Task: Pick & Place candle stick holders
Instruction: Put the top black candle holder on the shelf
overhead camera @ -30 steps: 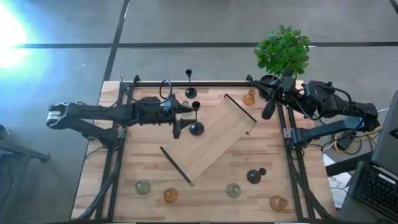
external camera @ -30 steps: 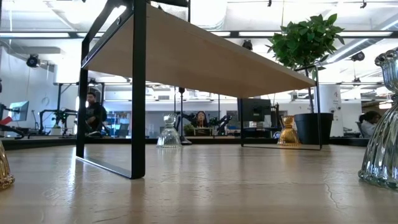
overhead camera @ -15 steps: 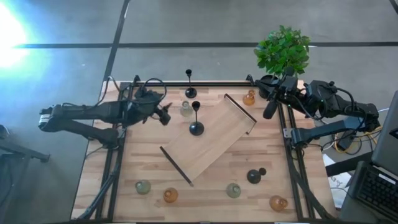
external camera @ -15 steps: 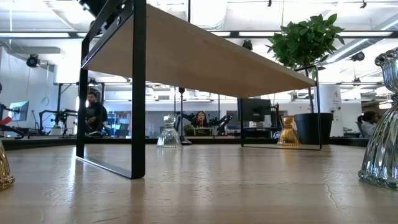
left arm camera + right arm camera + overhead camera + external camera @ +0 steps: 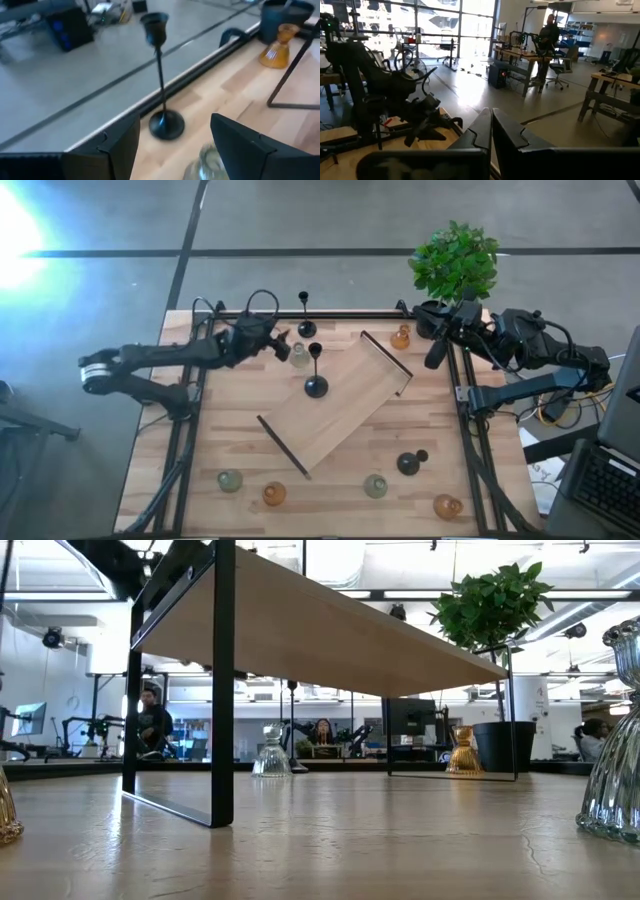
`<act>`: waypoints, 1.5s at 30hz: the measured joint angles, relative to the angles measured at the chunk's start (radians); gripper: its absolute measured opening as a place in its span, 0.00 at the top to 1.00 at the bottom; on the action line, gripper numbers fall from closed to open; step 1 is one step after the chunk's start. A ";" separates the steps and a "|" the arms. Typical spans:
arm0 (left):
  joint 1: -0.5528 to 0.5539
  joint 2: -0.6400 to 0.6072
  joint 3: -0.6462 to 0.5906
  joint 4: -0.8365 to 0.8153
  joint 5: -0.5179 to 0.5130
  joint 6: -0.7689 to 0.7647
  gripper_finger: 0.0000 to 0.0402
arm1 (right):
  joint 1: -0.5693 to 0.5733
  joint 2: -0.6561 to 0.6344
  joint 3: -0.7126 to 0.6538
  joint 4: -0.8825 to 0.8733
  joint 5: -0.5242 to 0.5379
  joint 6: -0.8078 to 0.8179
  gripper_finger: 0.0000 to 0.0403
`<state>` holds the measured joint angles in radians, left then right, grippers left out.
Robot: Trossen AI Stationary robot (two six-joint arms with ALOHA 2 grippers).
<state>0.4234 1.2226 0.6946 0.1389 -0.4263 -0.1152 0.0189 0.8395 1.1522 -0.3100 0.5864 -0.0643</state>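
My left gripper point(image 5: 281, 340) is open at the table's far left, its fingers pointing at a clear glass holder point(image 5: 299, 357) just ahead of them point(image 5: 210, 162). A black holder point(image 5: 160, 85) stands on its round base at the far edge point(image 5: 306, 328). Another black holder point(image 5: 316, 384) stands upright on the wooden riser point(image 5: 345, 405). An amber glass holder point(image 5: 401, 337) sits at the far right. My right gripper point(image 5: 432, 358) is shut and raised by the right edge.
A black holder point(image 5: 410, 463) stands near the right. Along the near edge stand two pale green glass holders point(image 5: 230, 480) point(image 5: 375, 486) and two amber ones point(image 5: 274, 494) point(image 5: 447, 506). A potted plant point(image 5: 455, 262) stands at the far right corner.
My left gripper has drawn back toward the table's left from beside the black holder on the riser. It then swung toward the far edge, sinking and tipping downward, and now points at the clear glass holder. The black holder stays upright on the riser.
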 joint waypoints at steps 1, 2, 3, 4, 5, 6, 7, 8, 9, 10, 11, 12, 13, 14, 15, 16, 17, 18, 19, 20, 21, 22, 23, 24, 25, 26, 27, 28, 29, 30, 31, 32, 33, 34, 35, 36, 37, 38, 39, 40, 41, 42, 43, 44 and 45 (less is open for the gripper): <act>0.016 0.017 -0.003 0.036 0.014 0.019 0.39 | 0.000 0.000 0.000 0.000 0.001 -0.005 0.98; 0.035 0.034 -0.004 0.066 0.033 0.035 0.39 | 0.000 -0.001 0.000 0.000 0.001 -0.011 0.98; 0.052 0.051 -0.005 0.097 0.057 0.045 0.39 | 0.000 -0.001 0.000 0.000 0.001 -0.016 0.98; 0.069 0.069 -0.005 0.127 0.087 0.053 0.39 | 0.000 -0.001 0.000 0.000 0.001 -0.018 0.98; 0.084 0.088 -0.005 0.154 0.106 0.058 0.39 | 0.000 -0.001 0.000 0.000 0.001 -0.021 0.98; 0.095 0.105 -0.005 0.173 0.113 0.059 0.39 | 0.000 -0.001 0.000 0.000 0.001 -0.022 0.98; 0.107 0.123 -0.005 0.189 0.117 0.060 0.39 | 0.000 -0.001 0.000 0.000 0.001 -0.025 0.98; 0.117 0.139 -0.005 0.203 0.121 0.060 0.39 | 0.000 -0.002 0.000 0.000 0.002 -0.025 0.98; 0.127 0.157 -0.006 0.219 0.128 0.059 0.39 | 0.000 -0.002 0.000 0.000 0.003 -0.025 0.98; 0.135 0.176 -0.006 0.248 0.139 0.056 0.39 | 0.000 -0.002 0.000 0.000 0.004 -0.024 0.98; 0.143 0.196 -0.006 0.281 0.157 0.053 0.39 | 0.000 -0.002 0.000 0.000 0.006 -0.025 0.98; 0.149 0.218 -0.005 0.311 0.172 0.053 0.39 | 0.000 -0.002 0.000 0.000 0.013 -0.027 0.98; 0.152 0.240 -0.004 0.333 0.181 0.053 0.39 | 0.000 -0.002 0.000 0.000 0.020 -0.032 0.98; 0.153 0.262 0.003 0.341 0.183 0.053 0.39 | 0.000 -0.002 0.000 0.000 0.020 -0.040 0.98; 0.155 0.285 0.011 0.348 0.186 0.053 0.39 | 0.000 -0.002 0.000 0.000 0.020 -0.047 0.98; 0.156 0.306 0.022 0.350 0.187 0.053 0.39 | 0.000 -0.002 0.000 0.000 0.020 -0.050 0.98; 0.157 0.328 0.036 0.355 0.188 0.053 0.39 | 0.000 -0.002 0.000 0.000 0.020 -0.052 0.98; 0.158 0.350 0.053 0.361 0.197 0.052 0.39 | 0.000 -0.002 0.000 0.000 0.020 -0.052 0.98; 0.159 0.371 0.072 0.363 0.208 0.054 0.39 | 0.000 -0.002 0.000 0.000 0.020 -0.052 0.98; 0.159 0.392 0.091 0.363 0.211 0.059 0.39 | 0.000 -0.002 0.000 0.000 0.020 -0.052 0.98; 0.158 0.412 0.113 0.363 0.215 0.062 0.39 | 0.000 -0.002 0.000 0.000 0.020 -0.054 0.98; 0.158 0.430 0.133 0.364 0.220 0.064 0.39 | 0.000 -0.002 0.000 0.000 0.020 -0.055 0.98; 0.159 0.447 0.152 0.363 0.221 0.068 0.39 | 0.000 -0.002 0.000 0.000 0.020 -0.055 0.98; 0.161 0.463 0.172 0.362 0.223 0.074 0.39 | 0.000 -0.002 0.000 0.000 0.020 -0.055 0.98; 0.163 0.478 0.191 0.364 0.224 0.080 0.39 | 0.000 -0.002 0.000 0.000 0.020 -0.054 0.98; 0.166 0.490 0.207 0.365 0.224 0.085 0.39 | 0.000 -0.002 0.000 0.000 0.020 -0.051 0.98; 0.170 0.503 0.223 0.362 0.223 0.089 0.39 | 0.000 -0.002 0.000 -0.001 0.020 -0.051 0.98; 0.174 0.513 0.235 0.353 0.223 0.092 0.39 | 0.000 -0.004 0.000 -0.002 0.020 -0.051 0.98; 0.178 0.520 0.246 0.336 0.221 0.092 0.39 | 0.001 -0.006 0.000 -0.008 0.020 -0.051 0.98; 0.183 0.523 0.253 0.316 0.217 0.091 0.39 | 0.001 -0.008 0.000 -0.009 0.020 -0.048 0.98; 0.188 0.523 0.257 0.292 0.217 0.090 0.39 | 0.001 -0.011 0.000 -0.010 0.020 -0.044 0.98; 0.192 0.523 0.259 0.270 0.216 0.088 0.39 | 0.001 -0.015 0.000 -0.016 0.020 -0.043 0.98; 0.195 0.523 0.259 0.256 0.216 0.088 0.39 | 0.000 -0.018 0.000 -0.024 0.020 -0.043 0.98; 0.197 0.521 0.256 0.250 0.216 0.086 0.40 | 0.001 -0.022 0.000 -0.029 0.020 -0.043 0.98; 0.199 0.516 0.251 0.245 0.217 0.083 0.41 | 0.000 -0.024 0.000 -0.032 0.020 -0.043 0.98; 0.199 0.513 0.249 0.243 0.218 0.080 0.43 | 0.000 -0.027 0.000 -0.032 0.020 -0.043 0.98; 0.199 0.510 0.250 0.252 0.221 0.079 0.45 | 0.000 -0.028 0.000 -0.034 0.020 -0.045 0.98; 0.199 0.506 0.250 0.253 0.225 0.076 0.48 | 0.000 -0.028 0.000 -0.034 0.022 -0.048 0.98; 0.199 0.502 0.250 0.253 0.226 0.074 0.52 | 0.000 -0.029 0.000 -0.034 0.026 -0.050 0.98; 0.199 0.497 0.250 0.253 0.227 0.074 0.56 | 0.000 -0.029 0.000 -0.034 0.037 -0.054 0.98; 0.199 0.495 0.250 0.253 0.227 0.074 0.60 | 0.000 -0.028 0.000 -0.034 0.046 -0.057 0.98; 0.199 0.493 0.250 0.253 0.227 0.074 0.65 | 0.000 -0.028 0.000 -0.035 0.047 -0.061 0.98; 0.199 0.491 0.250 0.253 0.227 0.074 0.71 | 0.000 -0.028 0.000 -0.035 0.049 -0.063 0.98; 0.199 0.490 0.250 0.253 0.229 0.079 0.76 | 0.000 -0.028 0.000 -0.035 0.049 -0.063 0.98; 0.199 0.489 0.250 0.253 0.239 0.086 0.82 | 0.000 -0.028 0.000 -0.034 0.049 -0.063 0.98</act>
<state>0.6228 1.7119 0.9447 0.3920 -0.1874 -0.0288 0.0185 0.8120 1.1522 -0.3443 0.6353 -0.1272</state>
